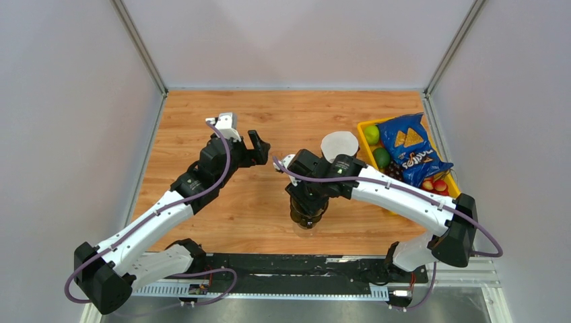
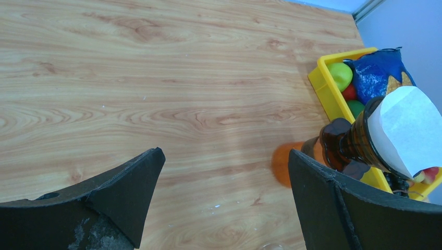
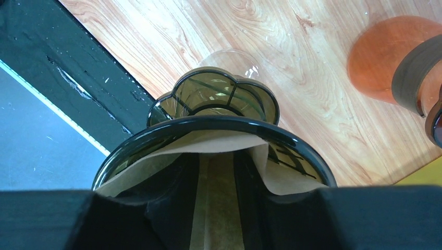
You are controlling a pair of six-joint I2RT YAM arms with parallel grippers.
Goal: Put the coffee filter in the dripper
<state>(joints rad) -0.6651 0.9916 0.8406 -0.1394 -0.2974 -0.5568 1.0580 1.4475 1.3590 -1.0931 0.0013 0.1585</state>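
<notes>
My left arm (image 1: 161,215) reaches up and to the right from its base, elbow bent, and the left gripper (image 1: 259,145) points sideways toward the middle with its fingers (image 2: 120,203) spread wide and nothing between them. My right arm (image 1: 404,198) stretches leftward from its base, the wrist turned so that the right gripper (image 1: 308,208) points back toward the near edge and downward. Its jaws stand close together at the bottom of the right wrist view, but whether they clamp I cannot tell.
</notes>
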